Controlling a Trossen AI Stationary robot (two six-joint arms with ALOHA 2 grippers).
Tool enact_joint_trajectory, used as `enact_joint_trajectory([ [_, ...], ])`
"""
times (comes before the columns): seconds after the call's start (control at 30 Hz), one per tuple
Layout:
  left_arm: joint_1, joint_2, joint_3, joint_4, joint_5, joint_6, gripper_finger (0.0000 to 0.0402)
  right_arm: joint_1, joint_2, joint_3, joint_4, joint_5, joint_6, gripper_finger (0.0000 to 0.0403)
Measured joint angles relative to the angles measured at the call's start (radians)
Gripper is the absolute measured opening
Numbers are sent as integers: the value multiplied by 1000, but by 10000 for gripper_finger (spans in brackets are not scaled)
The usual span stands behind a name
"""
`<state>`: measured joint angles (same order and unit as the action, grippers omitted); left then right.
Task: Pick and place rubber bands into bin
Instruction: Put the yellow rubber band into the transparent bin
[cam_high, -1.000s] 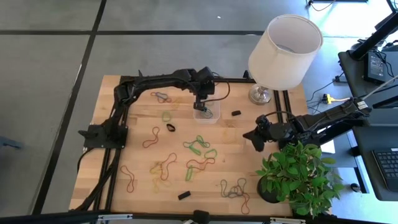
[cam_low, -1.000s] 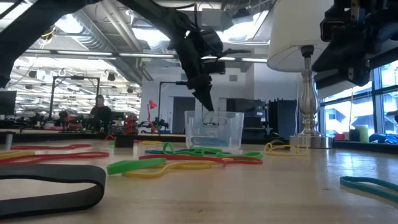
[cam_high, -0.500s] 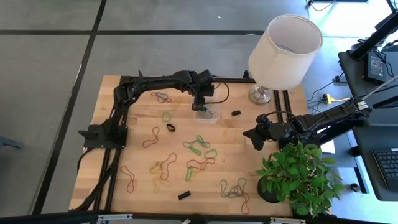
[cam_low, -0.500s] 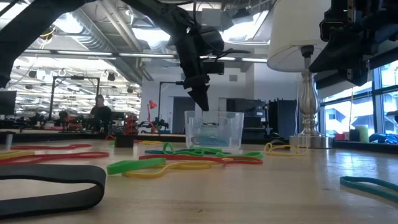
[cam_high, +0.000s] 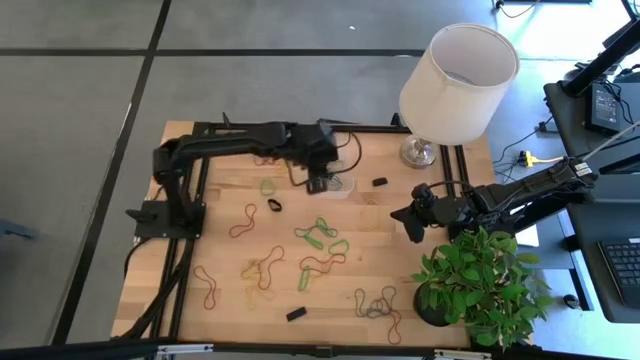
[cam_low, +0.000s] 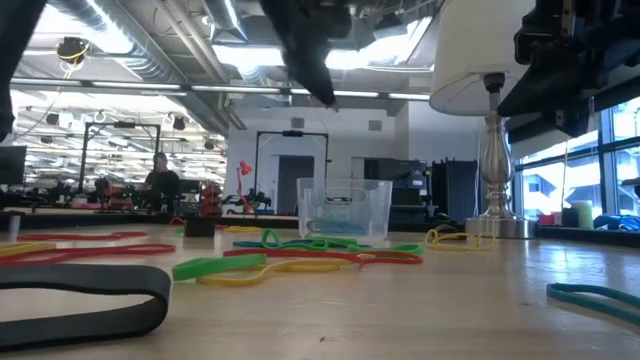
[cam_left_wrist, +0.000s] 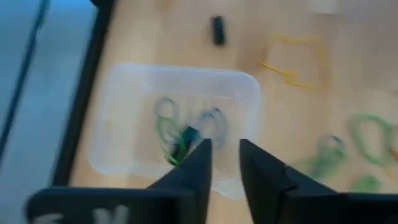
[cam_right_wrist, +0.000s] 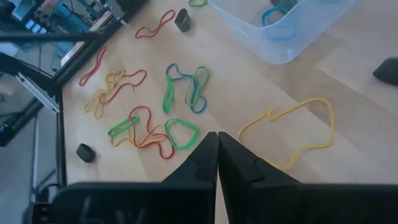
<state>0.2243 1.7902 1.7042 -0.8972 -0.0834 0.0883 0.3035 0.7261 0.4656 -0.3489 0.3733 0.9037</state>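
The clear bin (cam_left_wrist: 180, 124) stands on the table's far middle (cam_high: 338, 186) with a few green and blue rubber bands (cam_left_wrist: 181, 132) lying on its floor. My left gripper (cam_left_wrist: 225, 163) hovers above the bin's left side (cam_high: 317, 184), high over it in the low view (cam_low: 318, 75), its fingers a little apart with nothing between them. Several rubber bands lie flat on the wood: green ones (cam_high: 318, 232), a red one (cam_high: 243, 222), a grey cluster (cam_high: 378, 303). My right gripper (cam_right_wrist: 217, 148) waits shut at the table's right (cam_high: 409, 224).
A white lamp (cam_high: 457, 80) stands at the far right on a metal base (cam_high: 418, 152). A potted plant (cam_high: 480, 285) fills the near right corner. Small black blocks (cam_high: 380, 182) (cam_high: 296, 313) lie on the wood. A yellow band (cam_right_wrist: 292, 134) lies near my right gripper.
My left gripper has risen out of the bin and drawn back a little toward the table's left edge; it now hangs well above the rim. The bin and the bands in it have stayed where they were.
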Motion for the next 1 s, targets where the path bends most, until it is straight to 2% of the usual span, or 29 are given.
enact_joint_trajectory([
  [0.13, -63, -102, -134, 16, -1, -103, 9, 0, 0, 0, 1, 0, -90, 16],
  [0.3, -161, -226, -364, 100, 0, -263, 1, 0, 13, 0, 7, 0, -196, 5],
  [0.5, -279, -382, -619, 280, -10, -390, 1, -1, 103, 15, 233, 4, -353, 3],
  [0.57, -300, -435, -688, 330, -20, -417, 2, -9, 168, 64, 244, 7, -382, 2],
  [0.77, -315, -584, -834, 366, -31, -482, 1, -80, 428, 311, 22, 8, -353, 2],
  [0.93, -315, -701, -907, 362, -31, -469, 1, -160, 645, 533, -284, 6, -156, 3],
  [1.0, -315, -750, -931, 358, -30, -453, 2, -195, 715, 604, -399, -26, -59, 8],
])
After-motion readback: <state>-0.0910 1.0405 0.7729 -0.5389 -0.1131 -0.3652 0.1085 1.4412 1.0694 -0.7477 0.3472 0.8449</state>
